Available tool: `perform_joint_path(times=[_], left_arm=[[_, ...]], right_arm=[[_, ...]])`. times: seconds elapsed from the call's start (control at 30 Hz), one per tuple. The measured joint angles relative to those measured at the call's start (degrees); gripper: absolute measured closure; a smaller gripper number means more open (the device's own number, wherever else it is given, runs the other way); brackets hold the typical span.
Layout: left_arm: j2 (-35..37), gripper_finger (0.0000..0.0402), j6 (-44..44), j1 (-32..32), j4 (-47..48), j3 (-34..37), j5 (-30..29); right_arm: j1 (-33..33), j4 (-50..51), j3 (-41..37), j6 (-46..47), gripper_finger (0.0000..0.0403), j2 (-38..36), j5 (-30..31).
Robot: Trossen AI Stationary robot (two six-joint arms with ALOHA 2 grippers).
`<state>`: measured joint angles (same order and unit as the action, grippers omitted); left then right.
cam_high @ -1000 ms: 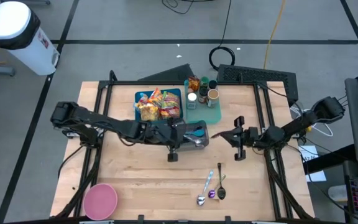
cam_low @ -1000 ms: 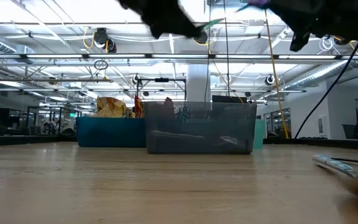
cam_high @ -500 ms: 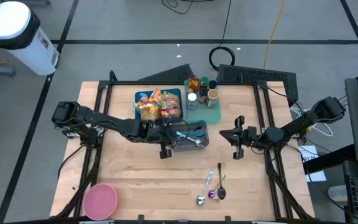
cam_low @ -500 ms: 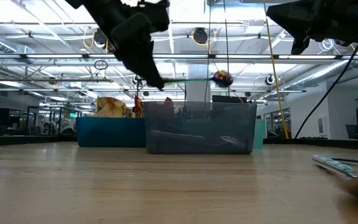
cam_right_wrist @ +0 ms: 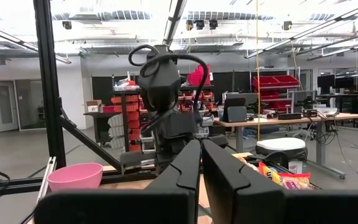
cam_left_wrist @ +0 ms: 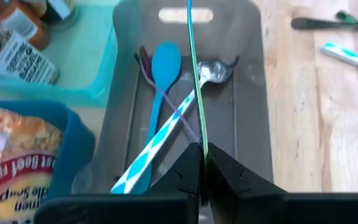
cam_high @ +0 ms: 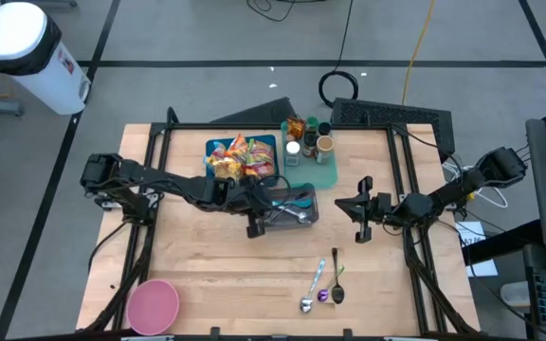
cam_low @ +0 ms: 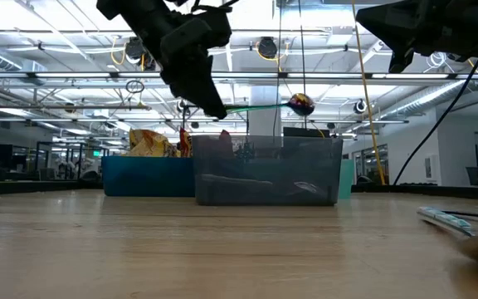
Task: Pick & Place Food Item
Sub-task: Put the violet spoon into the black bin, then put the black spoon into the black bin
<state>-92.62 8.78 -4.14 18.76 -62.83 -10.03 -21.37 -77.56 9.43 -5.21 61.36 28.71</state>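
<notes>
My left gripper (cam_high: 269, 206) is shut on a spoon with a thin green handle (cam_left_wrist: 194, 74) and a dark bowl (cam_low: 299, 104). It holds the spoon over the grey bin (cam_high: 292, 205). In the bin lie a blue spoon (cam_left_wrist: 163, 68), a teal-and-white striped spoon (cam_left_wrist: 160, 152) and a dark utensil. My left gripper also shows in the low view (cam_low: 218, 108) and its wrist view (cam_left_wrist: 204, 163). My right gripper (cam_high: 341, 204) is shut and empty, raised right of the bin. It also shows in its wrist view (cam_right_wrist: 201, 155). My left gripper pinches the near end of the spoon's green handle (cam_left_wrist: 202, 144) between its two fingers. The handle runs straight on from the fingertips, along the bin's length. The spoon is about level (cam_low: 256, 106), lifted clear above the bin's rim.
A blue bin of snack packs (cam_high: 243, 159) and a teal tray of bottles and jars (cam_high: 311, 152) stand behind the grey bin. Three utensils (cam_high: 322, 284) lie on the table toward the near edge. A pink bowl (cam_high: 153, 305) sits at the near left corner.
My left gripper has come down from high above the table to just above the grey bin. It has also shifted slightly toward the table's left edge. The spoon it holds now stands about level over the bin.
</notes>
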Motion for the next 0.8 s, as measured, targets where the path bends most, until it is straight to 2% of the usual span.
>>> perform_joint_path(times=[0.3,0.6,0.7,0.8], left_arm=[[0.00,0.0349,-2.65,0.00,-2.42,0.00,-0.42],[0.00,0.0344,-2.37,0.00,-2.36,0.00,-0.51],[0.00,0.0344,-2.25,0.00,-2.54,0.00,-0.51],[0.00,0.0344,-2.25,0.00,-3.25,0.00,-0.53]], right_arm=[[0.00,0.00,0.00,0.02,0.0395,0.02,0.00],[-0.01,-0.73,0.04,0.00,0.0394,0.02,-0.37],[-0.07,-0.53,0.04,-1.31,0.0382,0.02,-5.61],[-0.13,0.74,0.32,-0.29,0.0341,0.04,-11.54]])
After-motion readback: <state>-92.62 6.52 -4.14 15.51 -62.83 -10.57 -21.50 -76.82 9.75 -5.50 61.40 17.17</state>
